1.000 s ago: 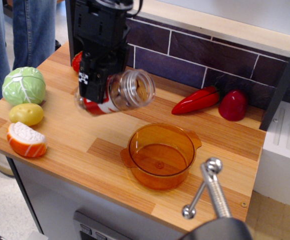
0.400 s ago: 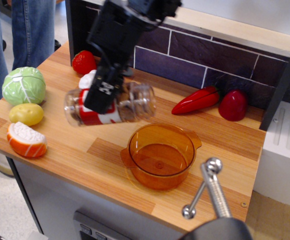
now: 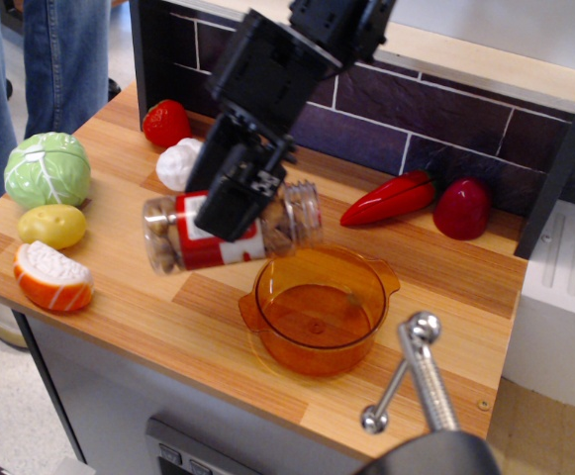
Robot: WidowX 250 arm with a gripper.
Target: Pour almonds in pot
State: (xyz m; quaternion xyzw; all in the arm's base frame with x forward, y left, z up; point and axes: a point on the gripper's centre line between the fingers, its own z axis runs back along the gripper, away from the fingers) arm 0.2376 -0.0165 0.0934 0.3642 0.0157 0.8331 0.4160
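My black gripper [image 3: 236, 198] is shut on the clear jar [image 3: 230, 230] with the red-and-white label. The jar lies almost on its side in the air, mouth to the right, just above the left rim of the orange transparent pot [image 3: 319, 309]. Brown almonds [image 3: 164, 247] show through the jar, some at its base end and some near the mouth. The pot stands on the wooden counter near the front edge and has an almond in it.
On the counter's left are a green cabbage [image 3: 47, 168], a yellow potato [image 3: 51, 226] and an orange slice [image 3: 52, 277]. A strawberry [image 3: 166, 123] and a white garlic [image 3: 182, 163] lie behind the jar. A red chilli [image 3: 388, 200] and a red pepper [image 3: 462, 209] sit by the tiled wall. A metal handle [image 3: 418, 371] stands front right.
The arm has turned and moved a little, carrying the jar toward the pot's left rim. The jar has tipped flatter, and almonds have shifted toward its mouth.
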